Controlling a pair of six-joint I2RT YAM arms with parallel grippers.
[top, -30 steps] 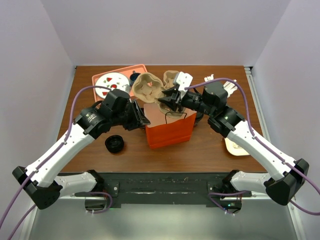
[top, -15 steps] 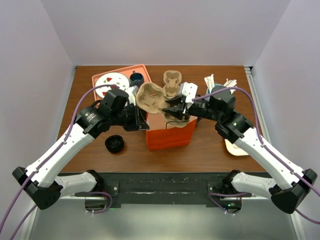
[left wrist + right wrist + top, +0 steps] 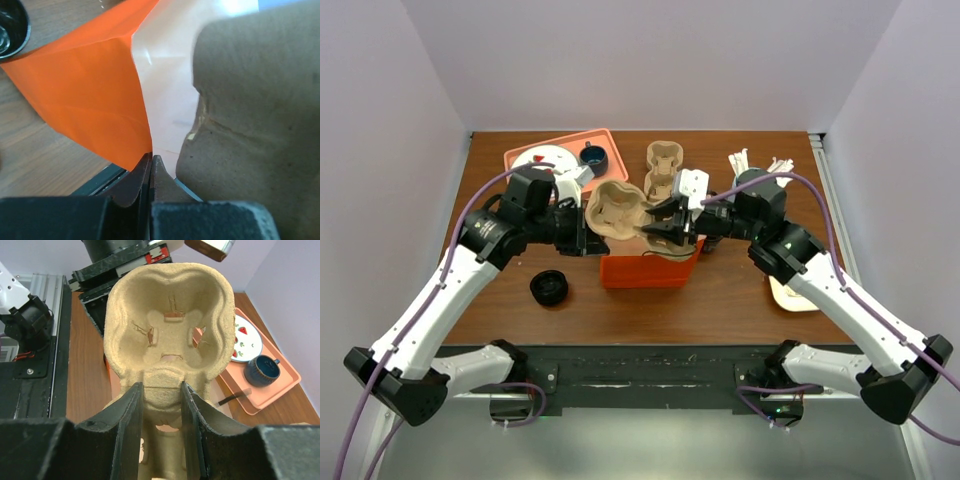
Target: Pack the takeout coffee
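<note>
The takeout coffee is hidden or out of view. An orange paper bag (image 3: 645,270) stands at the table's middle, and its orange wall (image 3: 85,85) fills part of the left wrist view. My left gripper (image 3: 584,238) (image 3: 151,159) is shut on the bag's left rim, where the paper runs into the jaw tips. My right gripper (image 3: 661,226) (image 3: 162,390) is shut on the centre ridge of a brown pulp cup carrier (image 3: 615,208) (image 3: 170,295), which it holds tilted over the bag's mouth with its cup wells unfilled.
A second pulp carrier (image 3: 663,165) lies behind the bag. A salmon tray (image 3: 560,140) at the back left holds a plate (image 3: 542,160) and a blue cup (image 3: 593,158). A low black round piece (image 3: 549,288) sits front left. White sticks (image 3: 760,163) stand at the back right.
My left gripper shut on the bag's rim and drew it left, and the bag shifted that way. My right gripper brought the carrier nearer and lower over the bag's mouth.
</note>
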